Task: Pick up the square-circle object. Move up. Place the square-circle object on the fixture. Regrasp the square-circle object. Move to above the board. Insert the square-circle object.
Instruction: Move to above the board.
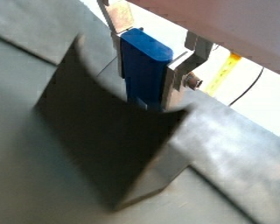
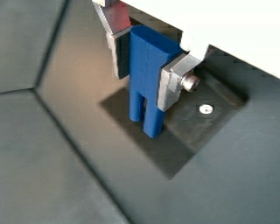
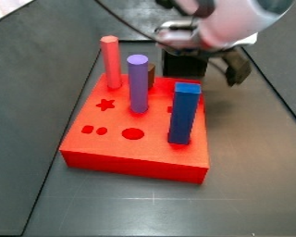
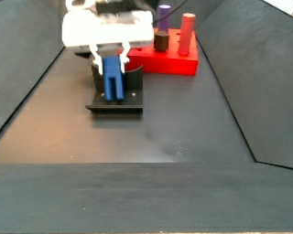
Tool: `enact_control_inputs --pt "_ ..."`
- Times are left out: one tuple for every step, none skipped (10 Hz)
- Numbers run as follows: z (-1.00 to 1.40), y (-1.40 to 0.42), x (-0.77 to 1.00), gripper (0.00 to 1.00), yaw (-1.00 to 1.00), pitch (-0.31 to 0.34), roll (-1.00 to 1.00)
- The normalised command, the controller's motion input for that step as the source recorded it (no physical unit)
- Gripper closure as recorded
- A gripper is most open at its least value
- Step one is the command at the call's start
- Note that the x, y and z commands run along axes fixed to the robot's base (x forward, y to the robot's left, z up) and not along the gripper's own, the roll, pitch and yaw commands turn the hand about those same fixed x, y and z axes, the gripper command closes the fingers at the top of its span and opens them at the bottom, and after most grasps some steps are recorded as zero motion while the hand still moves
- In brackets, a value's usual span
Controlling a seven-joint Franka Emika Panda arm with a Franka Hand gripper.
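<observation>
A dark grey, matte desk (image 4: 174, 128) with raised sloping side walls fills both side views; its surface is smooth and faintly scuffed. On it sits the board (image 3: 138, 148), a flat red square slab with star, circle and small paired holes cut in its top face. Four pieces stand upright in the board: a red peg (image 3: 111, 61), a purple cylinder (image 3: 138, 83), a short dark-brown prism and a solid dark-blue block (image 3: 184, 113).

Beside the board in a side view stands the fixture (image 4: 117, 95), a black bracket on a flat base plate; the second wrist view shows its plate as dull dark metal with a small screw head.

The white arm holds the tool (image 4: 110, 57) directly above the fixture. Its flat silver fingers (image 2: 175, 77) are clamped on the upper part of the peg (image 2: 147, 79), a glossy blue plastic piece with a solid block on top that splits into two parallel legs. The peg hangs upright with its legs pointing down at the base plate; whether they touch it cannot be told.
</observation>
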Motion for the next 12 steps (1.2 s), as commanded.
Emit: enact_control_inputs --pt "1.0 0.03 0.25 1.0 0.06 -0.008 0.11" --pt "1.0 0.02 0.25 1.0 0.04 -0.008 0.07" --pt "1.0 0.02 0.25 1.0 0.03 0.01 0.05" --pt "1.0 0.02 0.24 1.0 0.02 0.026 0.04" --pt "1.0 0.02 0.24 1.0 0.02 0.045 0.03" --pt "1.0 0.01 0.23 1.0 0.02 0.066 0.02" --pt "1.0 0.01 0.23 1.0 0.02 0.092 0.01" --pt "1.0 0.01 0.23 1.0 0.03 0.11 0.01" --pt "1.0 0.0 0.22 1.0 0.05 0.134 0.0" --pt "1.0 0.0 0.21 1.0 0.06 0.14 0.0" --pt "1.0 -0.01 0.2 1.0 0.09 0.151 -0.02" --pt "1.0 -0.01 0.19 1.0 0.1 0.156 -0.03"
